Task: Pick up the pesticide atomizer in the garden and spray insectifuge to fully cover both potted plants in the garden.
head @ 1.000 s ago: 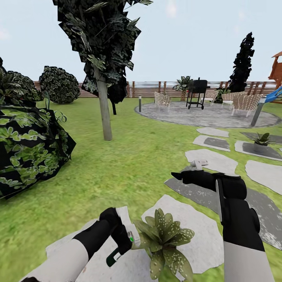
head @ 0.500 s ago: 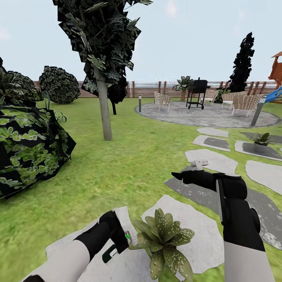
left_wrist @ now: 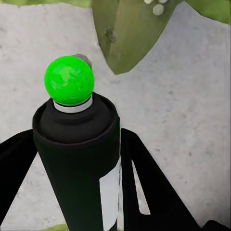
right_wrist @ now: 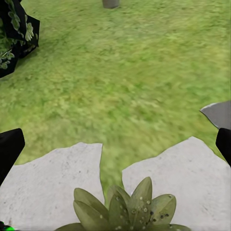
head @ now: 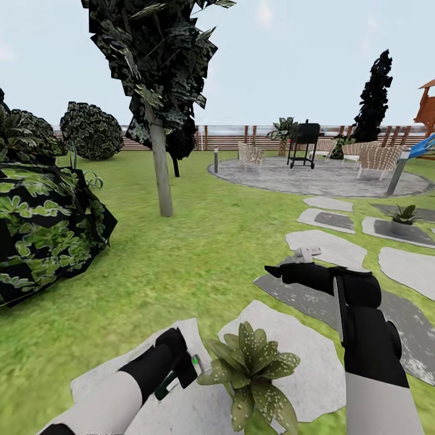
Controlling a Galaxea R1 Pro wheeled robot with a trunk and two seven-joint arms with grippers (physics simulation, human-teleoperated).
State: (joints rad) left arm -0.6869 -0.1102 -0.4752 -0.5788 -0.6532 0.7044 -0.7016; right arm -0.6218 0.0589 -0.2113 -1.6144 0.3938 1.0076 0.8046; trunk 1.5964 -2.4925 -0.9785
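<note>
Head view: left gripper holds the pesticide atomizer low at the near edge, clamped on its black body, tip just beside the outer leaves of the near potted plant. Compared with a second ago the bottle has rolled and dropped: only a green spot and dark body show, and the hand sits a bit lower and farther from the rosette. The plant stands on a pale stepping stone. Right gripper is unchanged, hovering over a grey stone further out, fingers spread, holding nothing. Second potted plant is well apart on a far stone, untouched. Camera has not shifted.

Left wrist view: atomizer fills the frame between both black fingers, gripped firmly; bright green cap end points toward a speckled leaf over stone.

Right wrist view: finger edges wide apart at the frame sides, empty; the rosette and two stones lie beyond, grass past them.

Judgement: bottle is being re-aimed at the first plant; spraying looks imminent, second plant still to do.
</note>
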